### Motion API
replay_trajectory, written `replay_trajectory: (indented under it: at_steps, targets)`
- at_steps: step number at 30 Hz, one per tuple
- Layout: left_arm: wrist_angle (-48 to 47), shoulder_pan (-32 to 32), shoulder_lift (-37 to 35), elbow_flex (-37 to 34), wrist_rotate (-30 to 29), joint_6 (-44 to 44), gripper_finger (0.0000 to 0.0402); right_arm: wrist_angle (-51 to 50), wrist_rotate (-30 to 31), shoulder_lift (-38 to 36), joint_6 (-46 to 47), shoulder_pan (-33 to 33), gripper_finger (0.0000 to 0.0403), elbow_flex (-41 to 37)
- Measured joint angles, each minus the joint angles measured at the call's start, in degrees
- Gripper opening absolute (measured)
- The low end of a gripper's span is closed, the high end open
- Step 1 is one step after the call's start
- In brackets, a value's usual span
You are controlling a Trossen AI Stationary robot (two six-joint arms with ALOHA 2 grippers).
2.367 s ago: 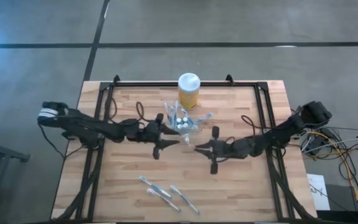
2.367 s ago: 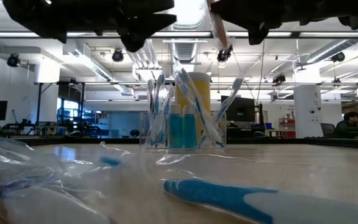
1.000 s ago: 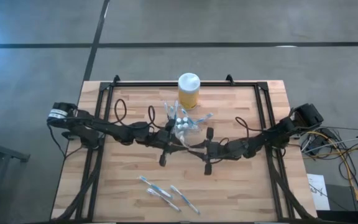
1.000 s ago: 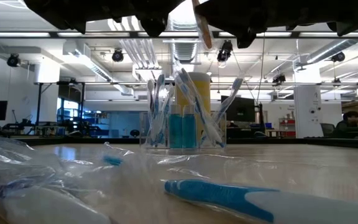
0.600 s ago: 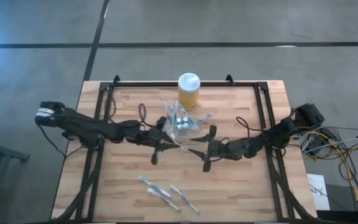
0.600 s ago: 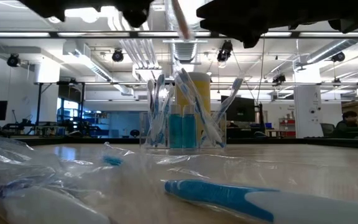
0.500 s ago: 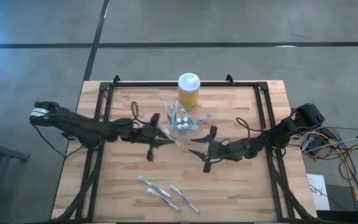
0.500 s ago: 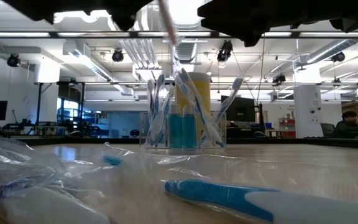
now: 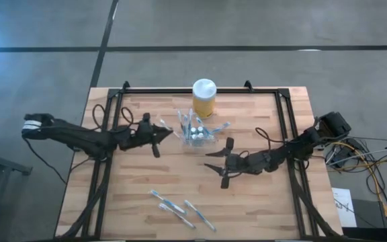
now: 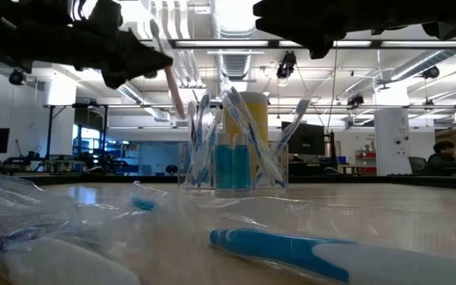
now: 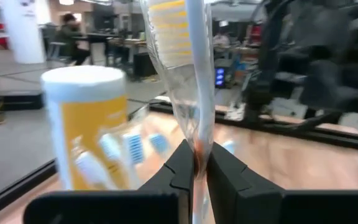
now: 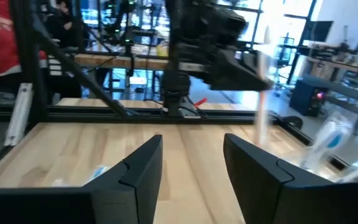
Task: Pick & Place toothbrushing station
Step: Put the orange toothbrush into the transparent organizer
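1. One small see-through plastic toothbrushing station [image 9: 195, 133], stocked with thin toothbrushes and white-capped tubes, stands on the wooden bench [image 9: 261, 195] just in front of the tall yellow jar with a white lid [image 9: 203, 98].
2. Left end effector [image 9: 158, 132] hovers just left of the station, fingers pinched on a clear-handled toothbrush with pale yellow bristles [image 11: 188, 68].
3. Right end effector [image 9: 218, 163] hangs in front of the station, apart from it, fingers spread wide and holding nothing.

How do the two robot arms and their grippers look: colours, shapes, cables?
Both arms are dark, slim and jointed, with black cables looping along them. The left gripper and the right gripper each have two black, angular fingers. The left arm's base end is white-banded.
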Motion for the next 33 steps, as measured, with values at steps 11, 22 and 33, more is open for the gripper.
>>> replay_trajectory:
  at_steps: [11, 22, 33]
  targets:
    - [0.6, 4.6, 7.2, 0.7, 0.1, -0.8, 0.0026, 0.4, -1.1, 0.0, -1.5, 2.4, 0.0140, 0.0]
    - [12.1, 6.5, 19.9, 1.0, 0.2, -1.2, 0.0026, 0.1, -9.3, 0.0, -1.8, 2.4, 0.0062, 0.0]
    - [17.0, 7.3, 30.5, 2.1, 0.5, -2.8, 0.0026, -0.1, -9.7, 0.0, -2.0, 2.4, 0.0010, 0.0]
